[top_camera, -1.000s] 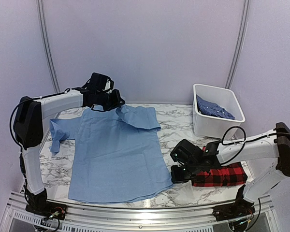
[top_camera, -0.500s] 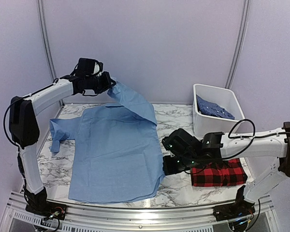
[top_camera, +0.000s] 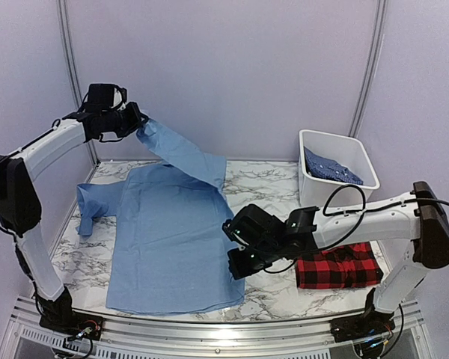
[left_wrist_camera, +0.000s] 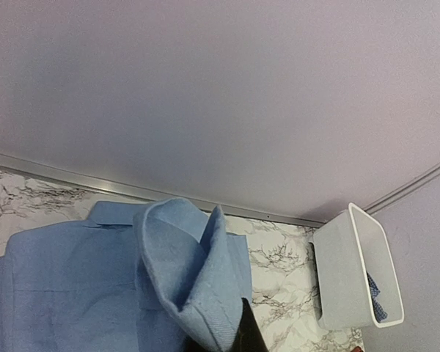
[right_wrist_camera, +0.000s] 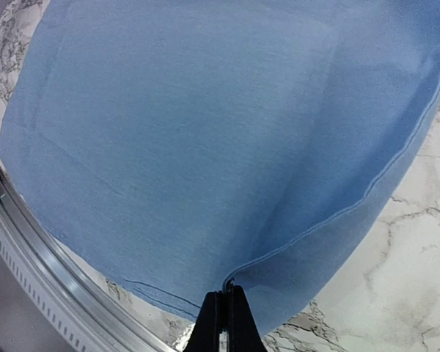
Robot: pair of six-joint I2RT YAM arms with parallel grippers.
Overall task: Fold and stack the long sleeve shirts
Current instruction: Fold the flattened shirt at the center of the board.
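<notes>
soft, even light from overhead, bright but flat, taking a lilac cast off the walls [top_camera: 224, 75]; shadows are faint and blurred, the darkest under the right arm [top_camera: 359, 221] on the marble table [top_camera: 277, 187], and there's a pale sheen on the metal rail [top_camera: 209, 329] at the near edge. the top view is sharp, though the corner poles [top_camera: 70, 75] bow like a wide lens. the left wrist view goes soft on the light blue shirt [left_wrist_camera: 183, 271] nearest the lens, while the right wrist view keeps the weave crisp, with glare streaking the rail.
</notes>
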